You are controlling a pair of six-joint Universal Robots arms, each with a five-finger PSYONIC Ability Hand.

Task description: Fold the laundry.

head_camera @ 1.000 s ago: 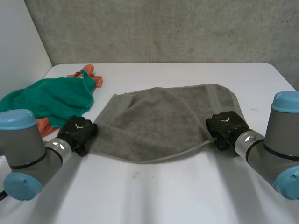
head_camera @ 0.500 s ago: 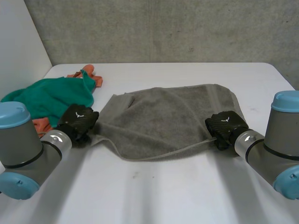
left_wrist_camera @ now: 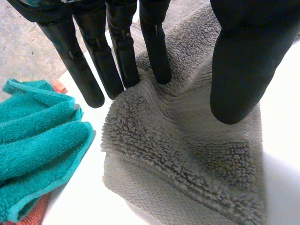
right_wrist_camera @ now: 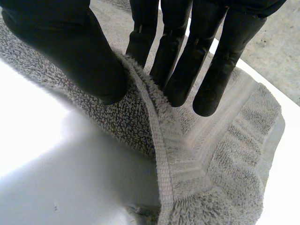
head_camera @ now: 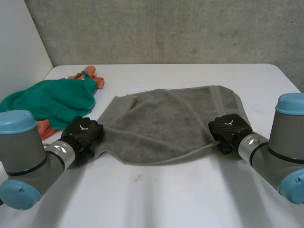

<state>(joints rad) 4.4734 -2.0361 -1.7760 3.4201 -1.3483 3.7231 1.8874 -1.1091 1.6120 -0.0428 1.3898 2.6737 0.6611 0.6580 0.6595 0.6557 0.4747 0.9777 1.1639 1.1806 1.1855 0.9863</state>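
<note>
The grey towel point(head_camera: 166, 123) lay spread on the middle of the white table point(head_camera: 190, 199), its long axis running side to side between the arms, with the right hand point(head_camera: 230, 130) pinching its right-hand hem, while the left hand point(head_camera: 83, 133) sat at its left corner, grip impossible to tell.

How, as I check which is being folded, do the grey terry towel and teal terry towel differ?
The grey terry towel lies spread out; the teal terry towel is bunched up. The left hand and right hand pinch the grey one at opposite ends; the teal one is untouched, atop an orange cloth. Both are terry.
</note>
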